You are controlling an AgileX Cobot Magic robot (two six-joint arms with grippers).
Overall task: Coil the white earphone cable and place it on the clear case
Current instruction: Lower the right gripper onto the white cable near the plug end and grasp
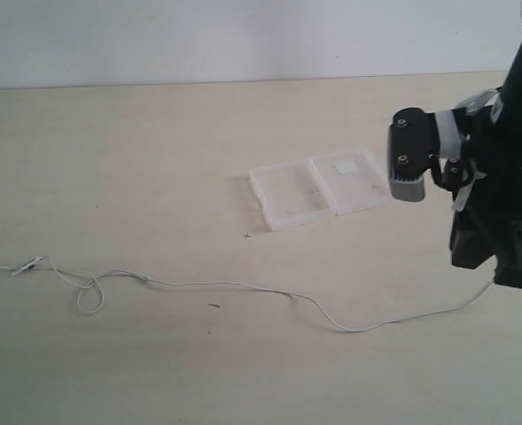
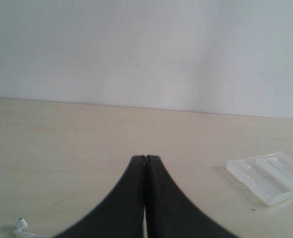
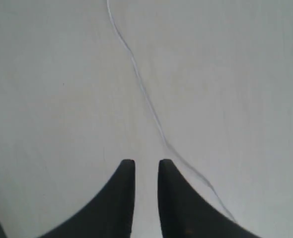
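The white earphone cable [image 1: 243,285] lies stretched across the table, with a small loop [image 1: 88,297] and an inline piece [image 1: 26,264] at its left end. Its right end runs under my right gripper [image 1: 506,276]. In the right wrist view the cable [image 3: 146,96] passes just beside the gripper [image 3: 146,164], which is open by a narrow gap with nothing in it. The clear case [image 1: 318,188] lies opened flat behind the cable, a white patch [image 1: 345,166] on its right half. My left gripper [image 2: 146,158] is shut and empty, with an earbud [image 2: 21,224] and the case [image 2: 270,178] ahead of it.
The pale wooden table [image 1: 155,177] ends at a white wall [image 1: 243,35] at the back. The right arm's grey and black wrist [image 1: 411,155] hangs just right of the case.
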